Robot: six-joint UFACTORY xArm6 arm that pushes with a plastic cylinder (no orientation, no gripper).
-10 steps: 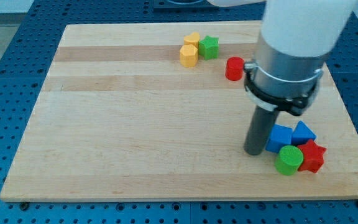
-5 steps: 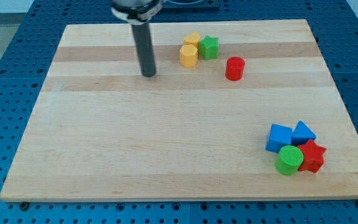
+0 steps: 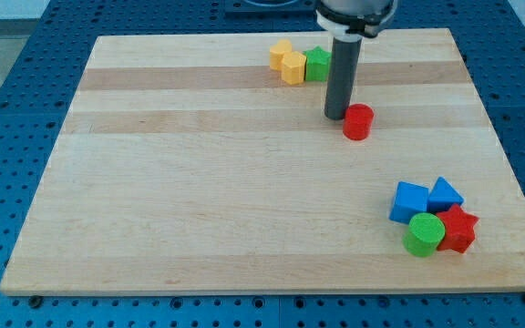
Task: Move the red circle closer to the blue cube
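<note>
I can read no writing anywhere. My tip [image 3: 337, 116] stands just at the view's left of the red circle [image 3: 357, 121], a short plain red cylinder, touching or almost. The blue cube [image 3: 409, 201] lies well apart toward the view's bottom right.

Red circle [image 3: 357, 121], blue cube [image 3: 410, 201], dark rod, pale wooden board [image 3: 199, 200]

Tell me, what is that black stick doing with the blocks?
My tip sits right against the red circle, on its upper-left side, ready to push it toward the blue cube near the view's bottom right. The circle is not there yet; a wide stretch of board separates them.
</note>
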